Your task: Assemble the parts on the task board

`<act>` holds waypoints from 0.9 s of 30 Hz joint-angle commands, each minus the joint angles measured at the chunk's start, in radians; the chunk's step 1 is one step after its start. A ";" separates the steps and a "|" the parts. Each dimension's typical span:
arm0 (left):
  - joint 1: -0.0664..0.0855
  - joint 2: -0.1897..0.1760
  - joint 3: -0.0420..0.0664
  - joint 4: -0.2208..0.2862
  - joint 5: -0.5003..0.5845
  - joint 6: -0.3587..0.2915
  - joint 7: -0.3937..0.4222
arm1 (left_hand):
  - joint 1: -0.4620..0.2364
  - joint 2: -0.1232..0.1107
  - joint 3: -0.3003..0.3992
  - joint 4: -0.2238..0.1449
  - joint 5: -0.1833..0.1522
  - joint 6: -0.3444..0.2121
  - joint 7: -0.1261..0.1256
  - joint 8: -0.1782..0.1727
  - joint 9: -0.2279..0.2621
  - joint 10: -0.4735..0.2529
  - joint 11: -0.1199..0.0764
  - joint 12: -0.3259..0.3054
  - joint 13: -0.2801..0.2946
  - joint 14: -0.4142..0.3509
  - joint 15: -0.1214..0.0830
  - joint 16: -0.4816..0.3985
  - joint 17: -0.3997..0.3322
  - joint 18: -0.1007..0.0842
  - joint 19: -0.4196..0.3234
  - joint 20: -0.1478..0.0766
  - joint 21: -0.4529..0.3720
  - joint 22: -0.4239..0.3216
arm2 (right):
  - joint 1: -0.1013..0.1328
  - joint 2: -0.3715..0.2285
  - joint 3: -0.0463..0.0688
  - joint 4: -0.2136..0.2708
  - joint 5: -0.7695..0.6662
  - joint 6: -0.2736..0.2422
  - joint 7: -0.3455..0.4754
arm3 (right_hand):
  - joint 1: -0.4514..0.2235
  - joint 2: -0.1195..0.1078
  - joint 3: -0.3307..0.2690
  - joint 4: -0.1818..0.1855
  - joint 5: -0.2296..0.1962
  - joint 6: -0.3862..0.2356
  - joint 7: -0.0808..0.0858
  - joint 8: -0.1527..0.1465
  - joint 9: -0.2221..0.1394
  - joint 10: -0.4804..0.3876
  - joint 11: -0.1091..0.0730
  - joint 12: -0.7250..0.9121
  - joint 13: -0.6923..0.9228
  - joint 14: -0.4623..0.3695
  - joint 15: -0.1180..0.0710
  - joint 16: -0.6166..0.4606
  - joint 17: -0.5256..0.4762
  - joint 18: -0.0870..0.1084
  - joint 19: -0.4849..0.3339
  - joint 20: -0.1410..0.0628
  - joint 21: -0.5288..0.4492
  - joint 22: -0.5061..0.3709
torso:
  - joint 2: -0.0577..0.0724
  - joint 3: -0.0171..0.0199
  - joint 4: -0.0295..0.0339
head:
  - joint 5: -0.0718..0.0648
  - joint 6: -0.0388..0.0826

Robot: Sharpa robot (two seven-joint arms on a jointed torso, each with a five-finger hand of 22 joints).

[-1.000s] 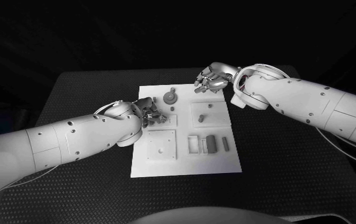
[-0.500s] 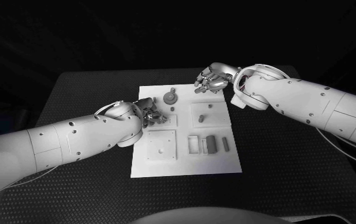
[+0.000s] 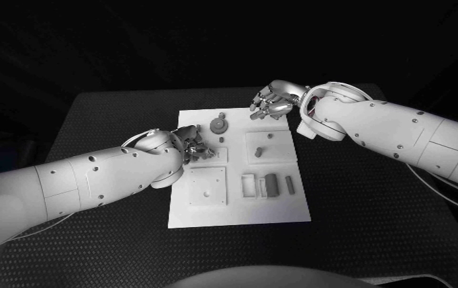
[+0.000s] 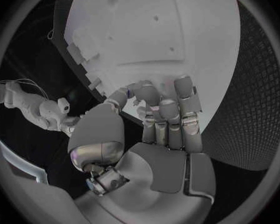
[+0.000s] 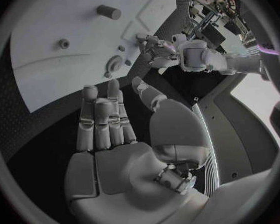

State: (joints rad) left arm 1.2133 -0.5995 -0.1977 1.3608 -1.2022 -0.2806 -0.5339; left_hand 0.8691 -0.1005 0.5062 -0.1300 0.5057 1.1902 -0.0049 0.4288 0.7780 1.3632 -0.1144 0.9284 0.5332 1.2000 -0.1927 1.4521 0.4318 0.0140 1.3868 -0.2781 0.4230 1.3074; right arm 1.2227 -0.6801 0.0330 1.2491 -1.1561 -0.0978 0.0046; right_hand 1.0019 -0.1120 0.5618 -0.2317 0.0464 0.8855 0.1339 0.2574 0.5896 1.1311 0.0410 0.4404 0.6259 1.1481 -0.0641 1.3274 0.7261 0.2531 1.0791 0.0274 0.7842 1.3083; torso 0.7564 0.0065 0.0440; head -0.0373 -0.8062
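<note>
I am holding my left hand (image 3: 194, 145) curled over the board (image 3: 239, 215), grasp unclear; right hand (image 3: 272, 101) is hovering empty, fingers apart.

The task board (image 3: 239, 214) lies mid-table (image 3: 105, 119); left hand (image 3: 198, 144) over its left edge, right hand (image 3: 272, 102) at its far-right corner.

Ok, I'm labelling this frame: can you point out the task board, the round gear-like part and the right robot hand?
task board (image 3: 196, 216): head view, bare near-left corner.
round gear-like part (image 3: 218, 126): head view, middle of its top face.
right robot hand (image 3: 273, 103): head view, middle of the hand.
</note>
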 commanded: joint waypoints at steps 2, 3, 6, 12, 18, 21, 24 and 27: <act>0.000 0.002 -0.001 0.000 0.017 0.012 0.003 | -0.046 -0.027 0.026 -0.011 -0.039 -0.012 0.003 0.009 -0.001 -0.004 0.006 0.004 0.000 0.006 -0.013 -0.004 0.002 -0.004 -0.008 -0.001 0.005 0.022 | -0.001 0.001 0.000 0.001 0.000 0.015 0.004 | -0.009 -0.001 -0.001 0.006 0.004 0.009 0.019 -0.004 0.001 -0.003 0.004 0.001 0.001 -0.007 -0.001 -0.004 -0.001 0.009 -0.004 -0.003 -0.005 0.016 | 0.000 -0.0001 0.0008 | 0.000 0.001; 0.000 0.002 -0.001 -0.001 0.020 0.011 0.003 | -0.058 -0.032 0.010 -0.006 -0.048 -0.014 0.003 0.010 -0.001 -0.006 0.006 0.004 0.000 0.005 -0.013 -0.004 0.002 -0.003 -0.010 -0.002 0.005 0.022 | -0.001 0.001 0.000 0.001 0.000 0.015 0.004 | -0.009 -0.002 -0.001 0.006 0.004 0.009 0.019 -0.004 0.001 -0.003 0.004 0.001 0.001 -0.007 -0.001 -0.004 -0.001 0.009 -0.004 -0.003 -0.005 0.016 | 0.000 0.0000 0.0006 | 0.001 0.001; 0.000 0.002 -0.001 -0.001 0.031 0.003 0.005 | -0.078 -0.043 -0.011 0.017 -0.085 -0.015 0.001 0.014 -0.003 -0.007 0.004 0.005 0.000 0.004 -0.015 -0.004 0.003 0.000 -0.013 -0.002 0.003 0.021 | -0.001 0.001 0.000 0.001 0.000 0.015 0.004 | -0.009 -0.002 -0.001 0.006 0.004 0.009 0.019 -0.004 0.002 -0.003 0.004 0.001 0.001 -0.007 -0.001 -0.004 -0.001 0.009 -0.004 -0.003 -0.005 0.016 | 0.000 0.0004 -0.0001 | 0.001 0.001; 0.000 0.002 -0.001 -0.001 0.033 -0.011 0.008 | -0.087 -0.054 -0.014 0.046 -0.126 -0.016 0.000 0.018 -0.006 -0.007 0.002 0.006 0.000 0.003 -0.017 -0.004 0.004 0.002 -0.014 -0.001 0.002 0.020 | -0.001 0.001 0.000 0.001 0.000 0.015 0.003 | -0.009 -0.001 -0.001 0.006 0.004 0.009 0.019 -0.004 0.002 -0.003 0.004 0.001 0.001 -0.007 -0.001 -0.004 -0.001 0.009 -0.004 -0.003 -0.005 0.016 | 0.000 0.0002 0.0001 | 0.001 0.001; 0.000 0.000 -0.001 0.000 0.048 -0.016 0.012 | -0.099 -0.055 -0.016 0.069 -0.137 -0.016 -0.001 0.021 -0.007 -0.007 0.002 0.007 0.000 0.003 -0.018 -0.003 0.004 0.004 -0.014 -0.001 0.002 0.020 | -0.001 0.001 0.000 0.001 0.000 0.015 0.003 | -0.009 -0.001 -0.001 0.006 0.004 0.009 0.019 -0.004 0.002 -0.003 0.004 0.001 0.001 -0.007 -0.001 -0.004 -0.002 0.009 -0.004 -0.003 -0.005 0.016 | 0.000 0.0001 0.0003 | 0.002 0.003; 0.000 -0.001 -0.001 0.001 0.050 -0.016 0.014 | -0.103 -0.059 -0.018 0.076 -0.140 -0.016 -0.001 0.022 -0.008 -0.007 0.001 0.007 0.000 0.003 -0.018 -0.003 0.005 0.004 -0.014 -0.001 0.002 0.021 | -0.001 0.001 0.000 0.001 0.000 0.016 0.004 | -0.009 -0.001 -0.001 0.006 0.004 0.009 0.019 -0.004 0.002 -0.003 0.004 0.001 0.001 -0.007 -0.001 -0.004 -0.002 0.009 -0.004 -0.003 -0.005 0.016 | 0.000 0.0001 0.0001 | 0.001 0.002; 0.000 0.000 -0.001 0.000 0.056 -0.015 0.015 | -0.103 -0.060 -0.018 0.078 -0.141 -0.016 -0.001 0.022 -0.008 -0.007 0.001 0.008 0.001 0.004 -0.018 -0.003 0.005 0.005 -0.014 -0.001 0.002 0.021 | -0.001 0.001 0.000 0.000 0.000 0.016 0.004 | -0.009 -0.001 -0.001 0.006 0.004 0.009 0.019 -0.004 0.002 -0.003 0.004 0.001 0.001 -0.007 -0.001 -0.004 -0.002 0.009 -0.004 -0.003 -0.005 0.016 | 0.000 0.0001 0.0001 | 0.002 0.003; 0.000 0.001 -0.001 0.001 0.057 -0.014 0.017 | -0.103 -0.061 -0.018 0.078 -0.142 -0.016 -0.001 0.023 -0.008 -0.007 0.001 0.008 0.001 0.004 -0.019 -0.003 0.005 0.005 -0.014 -0.001 0.002 0.021 | -0.001 0.001 0.000 0.000 0.000 0.017 0.004 | -0.009 -0.001 -0.001 0.006 0.004 0.009 0.019 -0.004 0.002 -0.003 0.004 0.002 0.001 -0.007 -0.001 -0.004 -0.002 0.009 -0.004 -0.003 -0.005 0.016 | 0.000 0.0001 -0.0002 | 0.001 0.002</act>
State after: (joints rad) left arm 1.2126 -0.6009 -0.1992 1.3590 -1.1593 -0.2888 -0.5310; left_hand 0.7728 -0.1600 0.4883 -0.0576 0.3672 1.1806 -0.0078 0.4490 0.7719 1.3596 -0.1108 0.9324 0.5331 1.2035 -0.2057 1.4520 0.4353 0.0143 1.3772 -0.2807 0.4231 1.3080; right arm 1.2227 -0.6799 0.0330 1.2488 -1.1561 -0.0955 0.0045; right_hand 1.0019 -0.1120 0.5618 -0.2317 0.0465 0.8835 0.1359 0.2575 0.5900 1.1311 0.0410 0.4404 0.6259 1.1485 -0.0636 1.3274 0.7256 0.2471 1.0790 0.0275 0.7842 1.3083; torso 0.7565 0.0065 0.0440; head -0.0358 -0.8033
